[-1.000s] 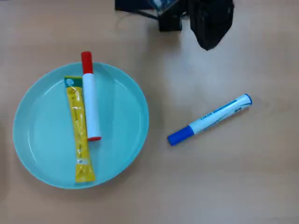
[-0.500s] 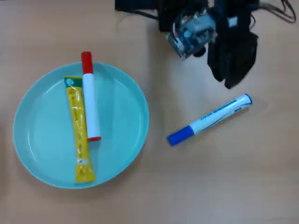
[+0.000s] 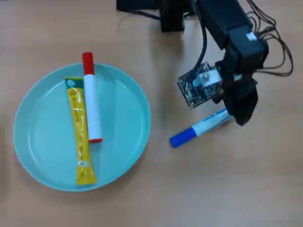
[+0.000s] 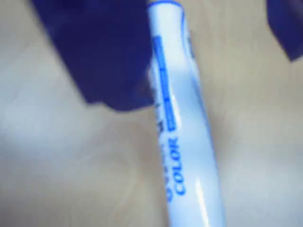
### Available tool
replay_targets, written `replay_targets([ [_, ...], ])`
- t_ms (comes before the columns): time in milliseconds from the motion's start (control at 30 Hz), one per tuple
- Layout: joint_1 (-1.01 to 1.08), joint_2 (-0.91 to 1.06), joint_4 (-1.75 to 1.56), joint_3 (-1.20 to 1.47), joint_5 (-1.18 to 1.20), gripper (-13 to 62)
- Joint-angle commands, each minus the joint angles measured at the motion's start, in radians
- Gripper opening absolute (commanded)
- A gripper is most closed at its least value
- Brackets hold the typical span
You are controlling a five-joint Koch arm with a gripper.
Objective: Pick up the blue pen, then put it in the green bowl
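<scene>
The gripper point(image 3: 240, 113) hangs directly over the far, uncapped end of the blue pen point(image 3: 201, 128), covering that end in the overhead view, so the pen runs away from the tool down and to the left in that view, its long axis slanting toward the green bowl point(image 3: 137, 94). In the wrist view the pen point(image 4: 182, 142) lies between 2 dark jaws, 1 broad one on the left just beside the barrel and 1 at the top right corner well clear of it, so the jaws stand spread with nothing clamped. Whether the left jaw touches the barrel is too blurred to say. The pen lies flat on the table point(image 3: 227, 189), apart from the bowl, with its blue cap the end nearest the bowl's rim. It is a white barrel with a blue stripe and blue lettering along its length, a slim round thing that would likely roll if nudged sideways. My judgement is that the coming move is a squeeze across the barrel near its tail end, so the capped end may droop once lifted. The bowl already holds a red-capped marker point(image 3: 91, 101) and a yellow tube point(image 3: 80, 137), lying side by side.
</scene>
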Motion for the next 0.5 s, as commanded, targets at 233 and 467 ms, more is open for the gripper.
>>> replay_targets([
  [233, 0.005, -0.1, 0.044, -0.077, 0.107, 49.3],
  [467, 0.029, -0.132, 0.043, -0.057, 0.153, 51.4],
])
